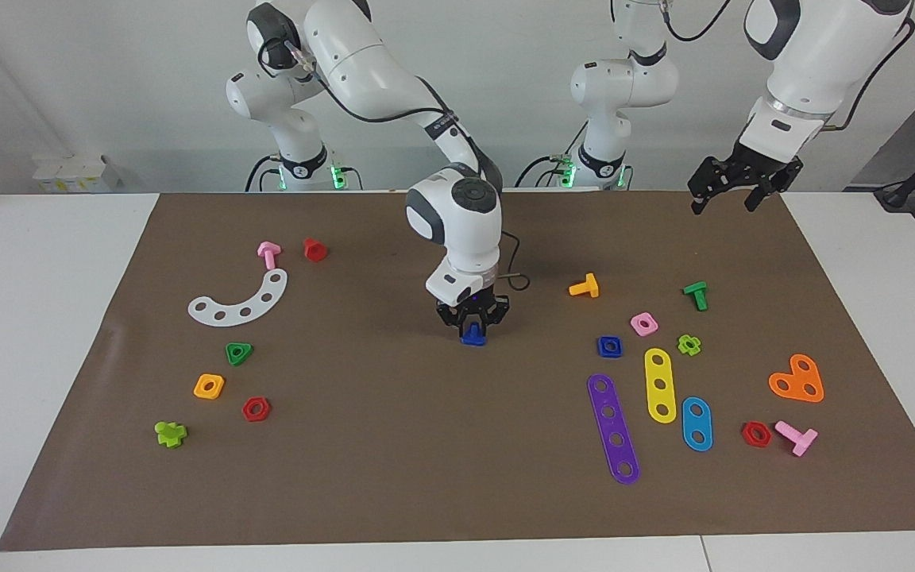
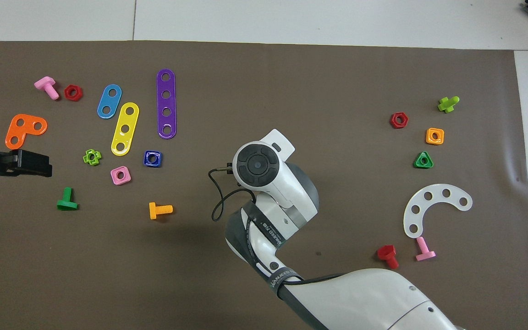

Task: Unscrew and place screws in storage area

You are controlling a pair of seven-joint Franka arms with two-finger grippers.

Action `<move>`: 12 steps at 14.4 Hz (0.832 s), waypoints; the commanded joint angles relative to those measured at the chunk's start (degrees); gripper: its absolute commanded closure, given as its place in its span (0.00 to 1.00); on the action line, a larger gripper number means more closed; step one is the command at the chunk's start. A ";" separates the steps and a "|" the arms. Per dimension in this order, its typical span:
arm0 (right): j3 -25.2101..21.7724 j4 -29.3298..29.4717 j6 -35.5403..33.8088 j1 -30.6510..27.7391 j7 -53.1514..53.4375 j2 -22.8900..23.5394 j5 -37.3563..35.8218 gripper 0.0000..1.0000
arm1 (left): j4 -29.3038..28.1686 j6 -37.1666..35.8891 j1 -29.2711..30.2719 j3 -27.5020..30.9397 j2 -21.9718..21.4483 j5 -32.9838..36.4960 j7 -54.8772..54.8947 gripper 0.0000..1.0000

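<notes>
at the middle of the brown mat spread over the white tabletop, the right claw is seen lowered onto the small dark-blue plastic toy bolt, its fingers closing around the bolt's stem while the wide flat head rests on the mat. from overhead the bolt is hidden under the right arm's wrist. the bolt is placed well apart from both groups of parts, between them. the left claw is held in the air over the mat's edge at the left arm's end of the tabletop, its fingers spread wide and nothing carried; that arm is shown waiting.

toward the right arm's end, the storage area is marked by a white curved perforated strip, with a pink bolt and a red bolt nearer to the robots than the strip, and a green triangular nut, an orange square nut, a red hexagonal nut and a lime-green cross-shaped piece farther from them. toward the left arm's end are laid a purple four-hole strip, a yellow three-hole strip, a lighter blue oval two-hole strip, a dark-blue square nut, a pink square nut, an orange bolt, a green bolt and an orange angled plate.
</notes>
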 commanded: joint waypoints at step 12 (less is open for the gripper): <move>-0.26 0.16 -4.31 -1.70 -0.26 -4.52 -0.75 1.00 | 8.02 -5.67 0.21 0.90 5.74 1.96 0.85 0.00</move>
